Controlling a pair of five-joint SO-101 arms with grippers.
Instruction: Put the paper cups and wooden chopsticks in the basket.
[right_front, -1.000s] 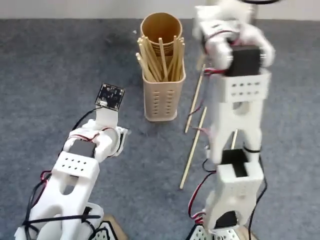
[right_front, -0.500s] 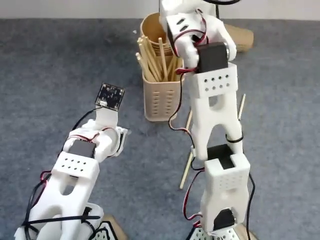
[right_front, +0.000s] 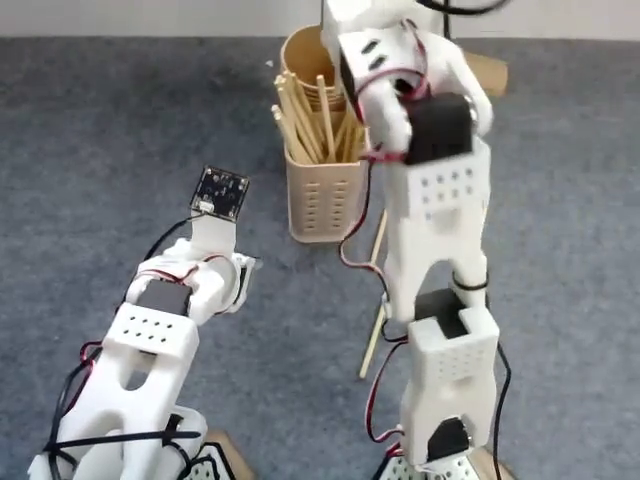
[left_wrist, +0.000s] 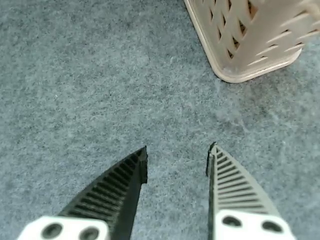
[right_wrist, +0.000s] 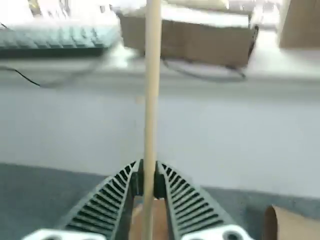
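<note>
Grey carpeted table (right_front: 100, 110), seen from above. At the middle of the far edge, a slotted tan basket (right_front: 322, 205), upright, crammed with chopsticks (right_front: 308, 125). Cup (right_front: 318, 58) at the basket's far side, inside it or just behind, hard to tell which. Second cup (right_front: 492, 75) on its side at the far edge, right of the basket, partly behind the right arm (right_front: 440, 230). Right arm stretched from the near edge to above the basket's right side, taking up most of the room there. Beneath it, loose chopsticks (right_front: 371, 345) flat on the carpet, apart from the basket. Left arm (right_front: 150, 340) low at the near left corner, well apart from the basket, with wide bare carpet along the left edge and between the two arms. Added from the left wrist: left gripper (left_wrist: 177, 162) with jaws spread, nothing but carpet between them, a bottom corner of the basket just ahead. Added from the right wrist: right gripper (right_wrist: 148, 175) with jaws pinched tight on a single chopstick (right_wrist: 151, 75), stick rising straight past the fingertips, held high over the far edge, with a keyboard (right_wrist: 55, 36) and a box (right_wrist: 190, 37) on the surface beyond the table.
</note>
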